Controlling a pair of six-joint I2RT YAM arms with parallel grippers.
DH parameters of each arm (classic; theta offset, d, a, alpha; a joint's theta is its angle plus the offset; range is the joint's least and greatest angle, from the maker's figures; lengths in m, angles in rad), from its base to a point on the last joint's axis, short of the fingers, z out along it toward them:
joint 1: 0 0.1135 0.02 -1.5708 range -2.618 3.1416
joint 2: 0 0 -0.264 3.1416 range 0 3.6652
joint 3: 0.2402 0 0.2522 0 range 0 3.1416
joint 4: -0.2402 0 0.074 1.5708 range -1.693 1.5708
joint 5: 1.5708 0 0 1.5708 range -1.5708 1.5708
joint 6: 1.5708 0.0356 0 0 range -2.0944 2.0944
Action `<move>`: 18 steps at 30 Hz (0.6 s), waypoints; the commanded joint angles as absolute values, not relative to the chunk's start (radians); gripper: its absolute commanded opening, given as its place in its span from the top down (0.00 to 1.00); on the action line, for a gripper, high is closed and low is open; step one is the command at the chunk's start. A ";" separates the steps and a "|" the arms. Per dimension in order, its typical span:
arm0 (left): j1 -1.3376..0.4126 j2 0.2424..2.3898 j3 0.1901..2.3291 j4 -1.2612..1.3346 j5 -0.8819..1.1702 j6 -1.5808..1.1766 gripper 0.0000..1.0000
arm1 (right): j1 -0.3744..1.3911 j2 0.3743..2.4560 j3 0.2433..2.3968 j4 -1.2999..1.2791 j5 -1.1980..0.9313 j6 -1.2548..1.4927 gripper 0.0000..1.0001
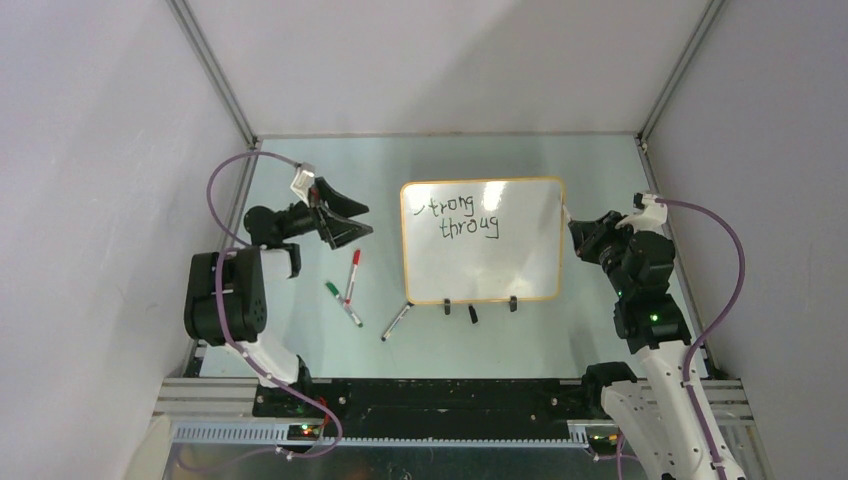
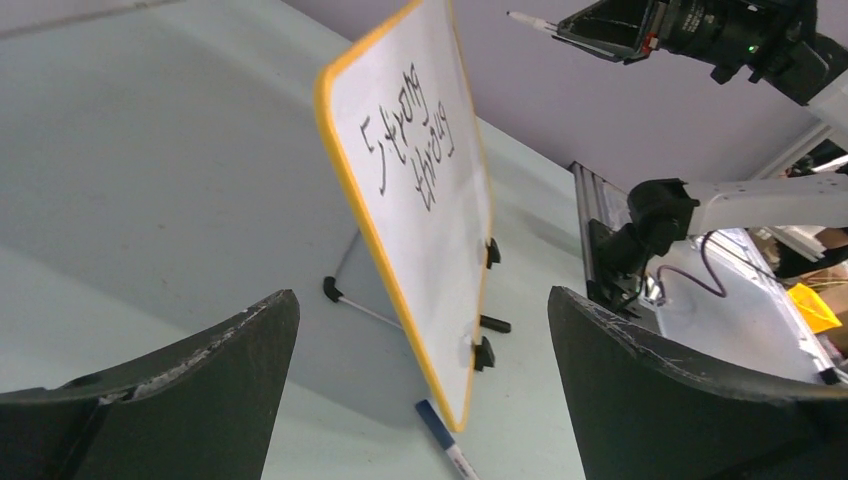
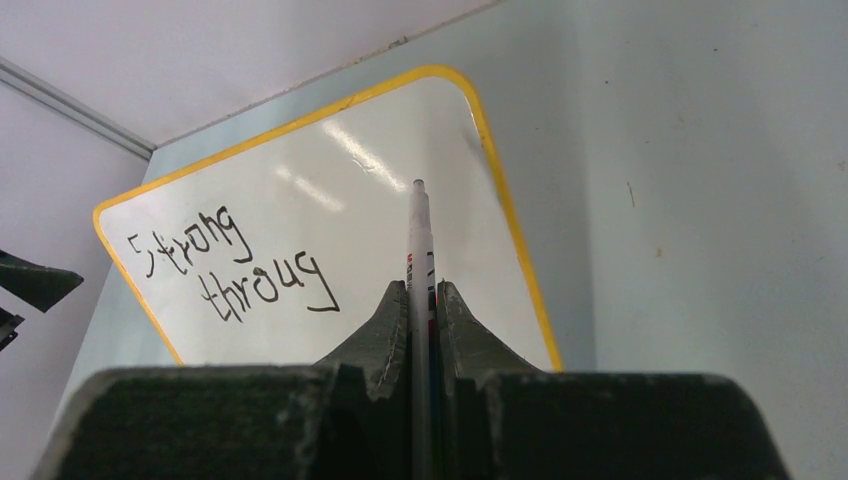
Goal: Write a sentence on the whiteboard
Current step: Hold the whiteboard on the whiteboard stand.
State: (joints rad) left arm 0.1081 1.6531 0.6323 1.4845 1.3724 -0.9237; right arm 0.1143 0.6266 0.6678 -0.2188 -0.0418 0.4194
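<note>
The whiteboard (image 1: pixel 490 268) stands tilted on two black clip feet (image 1: pixel 446 306) at mid-table. The sentence (image 1: pixel 465 215) reads "Strong throug" in two black lines. The board (image 2: pixel 440 230) and its lettering (image 2: pixel 415 140) also show in the left wrist view. My right gripper (image 1: pixel 578 226) is shut on a white marker (image 3: pixel 419 230), held in the air by the board's upper right edge, right of the lettering (image 3: pixel 235 265) on the board (image 3: pixel 330 200). My left gripper (image 1: pixel 368 220) is open and empty, left of the board.
Loose markers lie left of the board: a red one (image 1: pixel 354 268) and a green one (image 1: pixel 332 289). A black cap (image 1: pixel 473 314) lies by the board's feet. A blue-capped marker (image 2: pixel 445 450) lies at the board's near corner.
</note>
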 commanded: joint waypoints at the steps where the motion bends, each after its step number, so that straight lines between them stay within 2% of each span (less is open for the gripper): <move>1: 0.112 1.680 0.702 1.531 1.369 -0.865 0.01 | 0.117 0.623 0.661 -0.173 -0.033 0.432 1.00; 9: 0.110 1.746 0.812 1.531 1.366 -0.828 0.01 | 0.117 0.622 0.661 -0.172 -0.028 0.431 1.00; 18: 0.110 1.939 1.102 1.531 1.375 -0.878 0.01 | 0.117 0.623 0.658 -0.169 -0.034 0.434 1.00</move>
